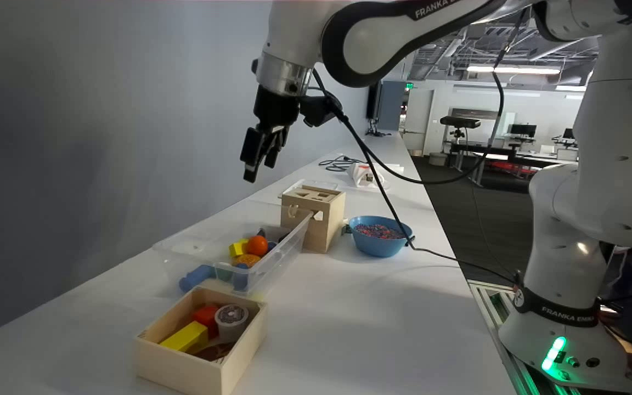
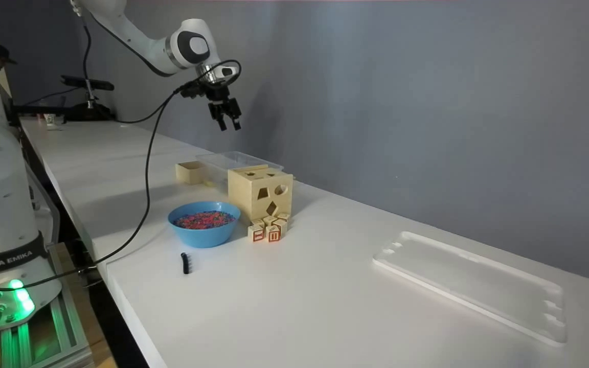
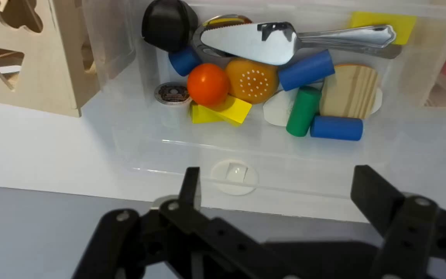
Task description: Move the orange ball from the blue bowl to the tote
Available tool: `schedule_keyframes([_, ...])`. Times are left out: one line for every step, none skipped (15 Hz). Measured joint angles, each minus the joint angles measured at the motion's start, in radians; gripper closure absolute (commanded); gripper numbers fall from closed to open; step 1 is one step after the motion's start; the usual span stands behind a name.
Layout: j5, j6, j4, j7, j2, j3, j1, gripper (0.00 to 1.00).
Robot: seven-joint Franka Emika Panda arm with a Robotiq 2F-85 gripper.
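FRANKA EMIKA reads in white on the black band (image 1: 560, 317) at the foot of the robot arm (image 1: 574, 192) in both exterior views, and FRANKA can be read again on a dark strip (image 1: 439, 8) higher up. Red marks on the small wooden blocks (image 2: 273, 234), just beside the upright wooden box (image 2: 248, 199), are too small to make out, as is the print on the pod (image 3: 172, 94) in the tote (image 1: 277, 269). The orange ball (image 3: 208, 84) is also inside the tote, with yellow blocks (image 3: 237, 110), blue cylinders (image 3: 337, 128) and a metal cake server (image 3: 246, 42). The hand (image 3: 279, 190) hangs above the tote's level, its two fingers (image 3: 376, 193) spread well apart. The blue bowl (image 2: 205, 237) stands near the wooden box and holds tiny red and blue bits (image 2: 203, 220). Box, bowl and tote stand on a long, smooth white tabletop (image 1: 393, 329), one edge running along a plain blue-grey wall (image 1: 129, 109); in an exterior view a clear plastic lid (image 2: 471, 283) lies flat on it, and an open wooden tray (image 1: 181, 365) sits beside the tote. Beyond is an office-like room: dark floor (image 1: 505, 219), monitor (image 1: 523, 130), strip lights (image 1: 513, 70), and a lit green sign (image 1: 409, 86), its wording illegible.
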Motion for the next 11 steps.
schedule_keyframes([0.0,-0.011,0.0,-0.002,-0.017,0.0,0.003,0.0])
schedule_keyframes([0.0,-0.023,0.0,-0.006,-0.033,0.0,0.005,0.0])
schedule_keyframes([0.0,-0.036,0.0,-0.015,-0.047,0.001,0.008,0.0])
schedule_keyframes([0.0,-0.045,0.0,-0.021,-0.058,0.001,0.01,0.0])
schedule_keyframes([0.0,-0.05,0.0,-0.023,-0.065,0.001,0.012,0.0])
schedule_keyframes([0.0,-0.052,-0.001,-0.024,-0.068,0.001,0.013,0.0])
schedule_keyframes([0.0,-0.053,-0.001,-0.024,-0.069,0.001,0.013,0.0])
schedule_keyframes([0.0,-0.053,-0.002,-0.025,-0.069,0.001,0.013,0.0])
schedule_keyframes([0.0,-0.053,-0.003,-0.026,-0.069,0.001,0.013,0.0])
schedule_keyframes([0.0,-0.053,-0.004,-0.026,-0.069,0.001,0.013,0.0])
schedule_keyframes([0.0,-0.053,-0.004,-0.026,-0.069,0.001,0.013,0.0])
